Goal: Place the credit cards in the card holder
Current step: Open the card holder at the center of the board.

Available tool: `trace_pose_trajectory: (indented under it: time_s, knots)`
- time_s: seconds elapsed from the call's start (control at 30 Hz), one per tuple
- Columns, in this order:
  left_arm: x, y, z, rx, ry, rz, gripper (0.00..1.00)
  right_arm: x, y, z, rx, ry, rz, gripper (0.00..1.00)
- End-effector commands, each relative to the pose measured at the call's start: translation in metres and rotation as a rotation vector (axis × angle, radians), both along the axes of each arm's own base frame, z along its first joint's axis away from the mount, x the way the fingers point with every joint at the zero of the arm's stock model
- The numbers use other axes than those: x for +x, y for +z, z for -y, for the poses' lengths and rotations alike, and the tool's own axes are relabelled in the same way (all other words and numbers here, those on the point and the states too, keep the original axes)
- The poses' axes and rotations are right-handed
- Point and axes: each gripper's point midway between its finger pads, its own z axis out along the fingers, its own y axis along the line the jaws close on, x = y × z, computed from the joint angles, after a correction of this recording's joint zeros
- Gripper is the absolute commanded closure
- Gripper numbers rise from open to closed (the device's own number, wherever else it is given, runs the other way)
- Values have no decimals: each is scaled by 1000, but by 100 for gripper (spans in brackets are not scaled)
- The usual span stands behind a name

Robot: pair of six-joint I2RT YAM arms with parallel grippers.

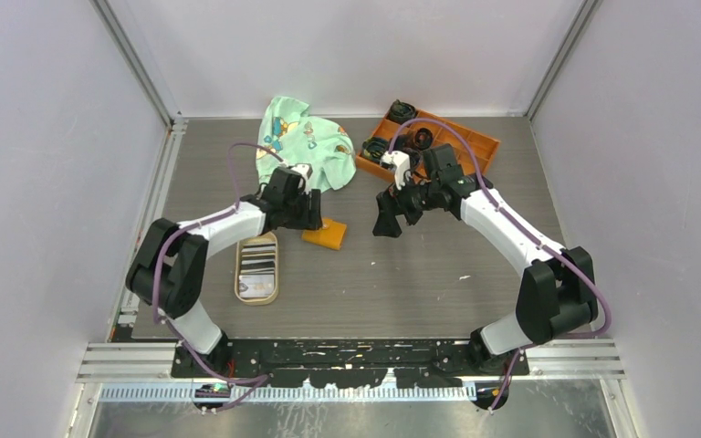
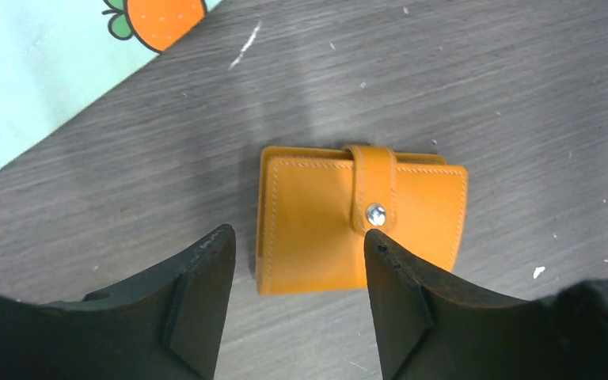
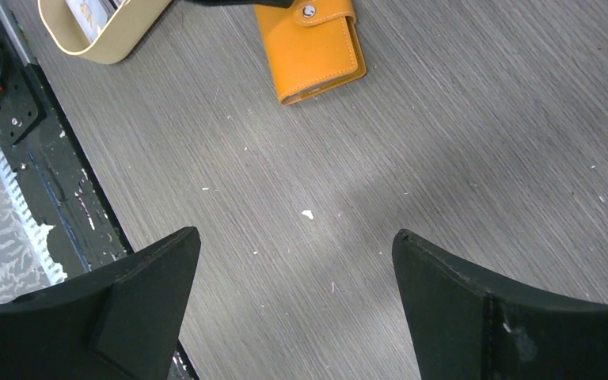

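We find the card holder [image 2: 412, 214] snapped shut at the centre of the left wrist frame. The left gripper [image 2: 297, 236] is spread apart over its near edge. The right gripper [image 3: 294, 235] is also spread, with the holder at that frame's top. The credit cards [image 1: 257, 263] lie in the tan dish [image 1: 256, 300], lower left of the holder.

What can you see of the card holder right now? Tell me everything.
The card holder is a small orange wallet, leather-like, with pale stitching along its edges. It is folded shut, its strap fastened by a silver snap button. It lies flat on the grey table, apart from the tan dish. The left gripper is open above its near edge, one finger past its left side, the other over the holder itself; no contact shows. No cards show in it.
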Motion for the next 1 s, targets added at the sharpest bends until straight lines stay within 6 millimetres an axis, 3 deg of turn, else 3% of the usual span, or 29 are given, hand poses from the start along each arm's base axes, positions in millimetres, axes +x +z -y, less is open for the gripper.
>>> trace_pose_trajectory:
  time_s: [0.0,0.17,0.23,0.4,0.5,0.6,0.77,0.97]
  knots:
    - [22,4,5,-93,-55,-10,40,6,16,-6,32,28,39,4]
    - [16,-5,22,-210,-149,-102,56,3,11,-5,16,71,41,5]
    - [12,-7,30,-242,-183,-128,62,-10,9,-5,21,177,69,6]
    - [2,-10,52,-309,-276,-158,76,-36,-5,6,-8,421,299,6]
    - [-10,-10,77,-327,-371,-162,81,-46,-18,14,-48,567,477,4]
    - [-28,-8,108,-346,-475,-160,85,-61,-38,22,-83,731,538,4]
    - [-63,-8,156,-370,-625,-164,89,-68,-59,23,-112,879,609,11]
    - [-84,-15,181,-397,-692,-177,93,-69,-78,23,-148,905,519,27]
